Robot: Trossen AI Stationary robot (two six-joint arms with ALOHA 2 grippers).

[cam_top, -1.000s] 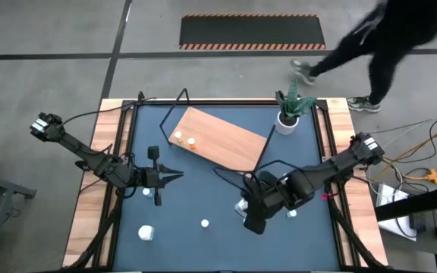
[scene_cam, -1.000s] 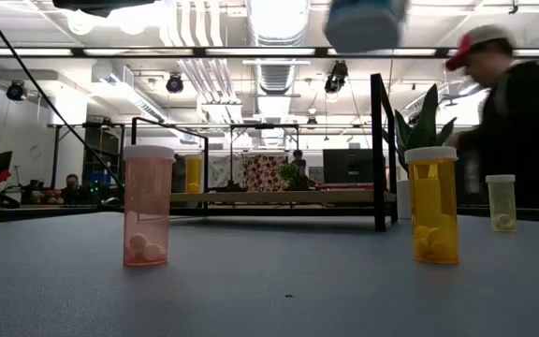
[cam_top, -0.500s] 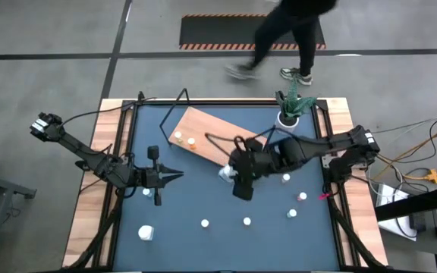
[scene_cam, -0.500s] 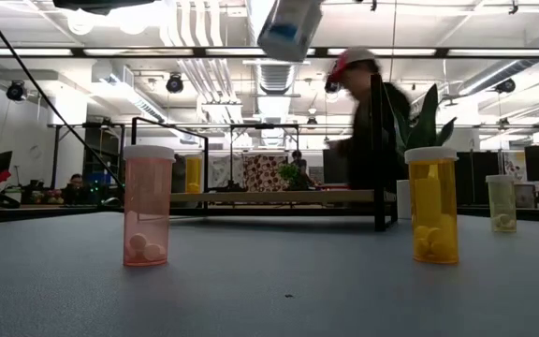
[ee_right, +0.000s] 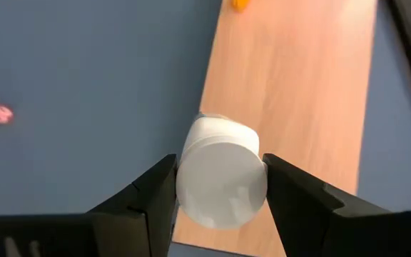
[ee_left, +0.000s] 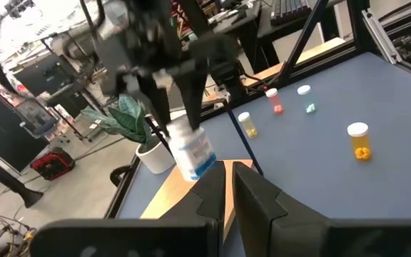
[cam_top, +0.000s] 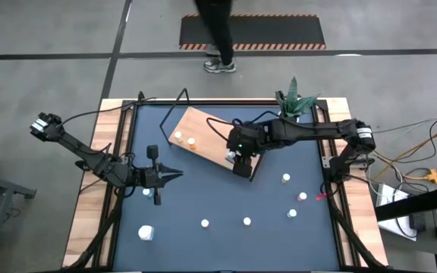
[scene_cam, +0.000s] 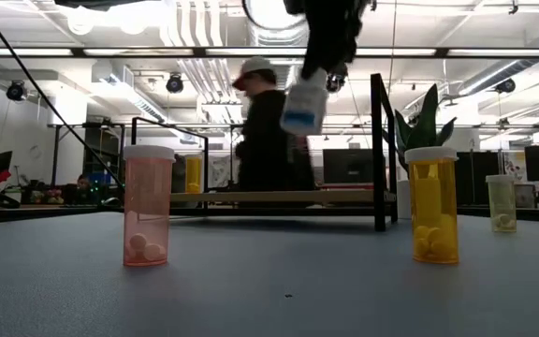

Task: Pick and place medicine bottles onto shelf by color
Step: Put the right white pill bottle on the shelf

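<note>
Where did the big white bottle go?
The big white bottle is up in the air, held by the right gripper over the right end of the wooden shelf. In the high view, that is near the table's middle.

Person point(cam_top: 217, 34) cut off above waist

Right dark six-joint arm stretched across from the table's right edge, wrist angled down, right two-finger gripper point(cam_top: 234, 158) clamped on a large white cylindrical medicine bottle point(ee_right: 220, 171), held aloft. Left dark arm raised at the table's left side, left gripper point(cam_top: 174, 175) with fingers together.
</note>
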